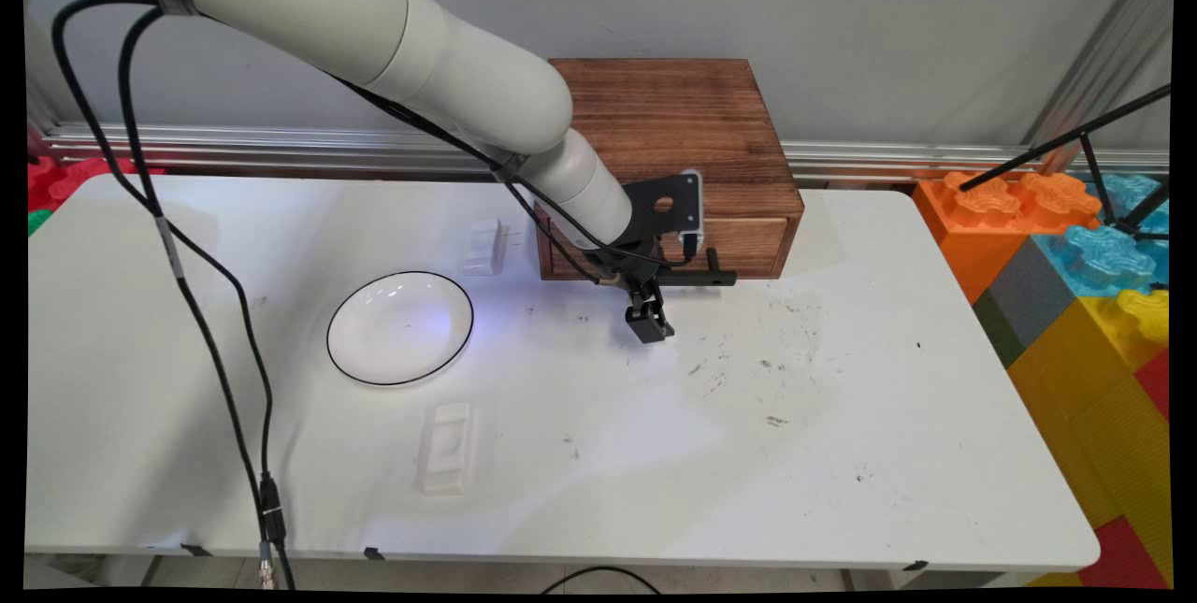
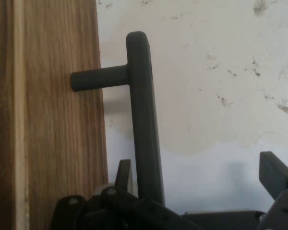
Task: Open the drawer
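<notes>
While the claw hangs spread wide at the wooden drawer box, the box's black handle bar stands between its fingers, ungripped. Left of the box, a white plate rests on the tabletop.

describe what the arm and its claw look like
The arm is made of thick, rounded white tube segments, with a grey band of lettering near the top. Black cables hang from it, wrapped with pale tape. A black bracket sits at the wrist, ahead of the small black two-finger claw.
</notes>
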Motion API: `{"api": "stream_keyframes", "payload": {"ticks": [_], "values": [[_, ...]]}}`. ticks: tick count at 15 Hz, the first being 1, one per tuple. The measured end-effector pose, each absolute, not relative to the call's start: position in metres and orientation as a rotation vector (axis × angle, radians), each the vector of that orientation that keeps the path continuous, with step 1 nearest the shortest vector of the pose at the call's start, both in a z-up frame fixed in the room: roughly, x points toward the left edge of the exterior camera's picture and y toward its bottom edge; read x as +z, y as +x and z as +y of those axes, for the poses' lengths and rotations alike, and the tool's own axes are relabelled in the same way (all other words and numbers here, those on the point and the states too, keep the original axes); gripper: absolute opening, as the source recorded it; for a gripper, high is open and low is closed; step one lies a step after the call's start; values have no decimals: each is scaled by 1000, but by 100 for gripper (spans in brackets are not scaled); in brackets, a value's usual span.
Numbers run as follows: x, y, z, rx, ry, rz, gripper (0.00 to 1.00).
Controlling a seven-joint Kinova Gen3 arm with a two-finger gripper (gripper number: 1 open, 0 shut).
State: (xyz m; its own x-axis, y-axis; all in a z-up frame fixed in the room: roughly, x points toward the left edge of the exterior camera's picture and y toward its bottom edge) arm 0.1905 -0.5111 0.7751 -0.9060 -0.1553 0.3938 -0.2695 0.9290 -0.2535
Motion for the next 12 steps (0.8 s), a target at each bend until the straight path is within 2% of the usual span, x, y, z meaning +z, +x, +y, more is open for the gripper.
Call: {"api": "stream_keyframes", "payload": {"ticks": [12], "values": [[769, 182, -491, 372, 358, -2689, 100]]}}
